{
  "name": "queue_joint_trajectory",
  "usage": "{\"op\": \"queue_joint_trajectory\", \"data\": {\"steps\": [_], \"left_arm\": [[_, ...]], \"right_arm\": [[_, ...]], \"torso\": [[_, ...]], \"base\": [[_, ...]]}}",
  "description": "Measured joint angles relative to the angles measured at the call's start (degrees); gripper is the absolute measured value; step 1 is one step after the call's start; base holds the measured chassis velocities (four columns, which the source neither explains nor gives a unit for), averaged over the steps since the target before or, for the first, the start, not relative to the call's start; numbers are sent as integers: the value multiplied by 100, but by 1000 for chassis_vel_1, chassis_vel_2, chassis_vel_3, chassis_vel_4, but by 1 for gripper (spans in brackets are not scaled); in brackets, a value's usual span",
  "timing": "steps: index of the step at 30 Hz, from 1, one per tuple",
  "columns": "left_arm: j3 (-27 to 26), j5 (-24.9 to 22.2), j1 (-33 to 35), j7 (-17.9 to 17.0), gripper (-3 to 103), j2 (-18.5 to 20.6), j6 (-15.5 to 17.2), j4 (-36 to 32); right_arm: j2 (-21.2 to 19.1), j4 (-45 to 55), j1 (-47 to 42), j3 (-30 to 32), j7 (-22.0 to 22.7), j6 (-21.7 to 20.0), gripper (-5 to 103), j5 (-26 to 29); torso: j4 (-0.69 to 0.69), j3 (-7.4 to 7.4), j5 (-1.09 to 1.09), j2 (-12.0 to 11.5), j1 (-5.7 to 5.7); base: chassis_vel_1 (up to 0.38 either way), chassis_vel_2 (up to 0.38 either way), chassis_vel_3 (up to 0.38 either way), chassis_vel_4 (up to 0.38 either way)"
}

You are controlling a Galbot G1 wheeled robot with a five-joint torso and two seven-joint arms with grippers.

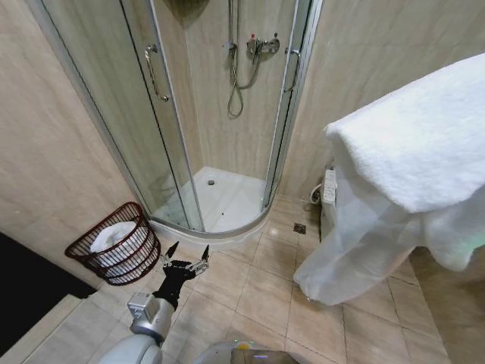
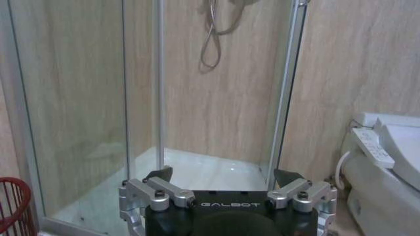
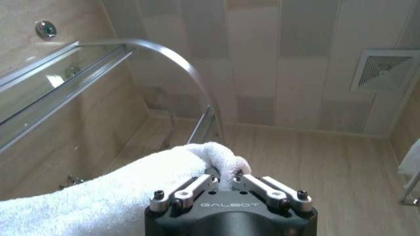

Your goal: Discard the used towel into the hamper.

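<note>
The right gripper (image 3: 226, 183) pinches the towel (image 1: 409, 144) up high (off the floor); the left gripper (image 1: 186, 260) waits, fingers apart, beside the hamper (image 1: 114, 243)

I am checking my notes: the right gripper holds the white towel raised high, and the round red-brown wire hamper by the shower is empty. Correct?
Not quite. In the head view the round red-brown wire hamper already holds something white. The rest stands: the right gripper is shut on the white terry towel, raised high, and the hamper sits beside the glass shower cabin.
</note>
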Motion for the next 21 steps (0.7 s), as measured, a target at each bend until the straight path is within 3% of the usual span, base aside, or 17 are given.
{"op": "queue_joint_trajectory", "data": {"steps": [21], "left_arm": [[0, 0, 0, 0, 100, 0, 0, 0]], "right_arm": [[13, 0, 13, 47, -20, 25, 6, 31]], "torso": [[0, 285, 0, 486, 202]], "base": [[0, 0, 0, 0]]}}
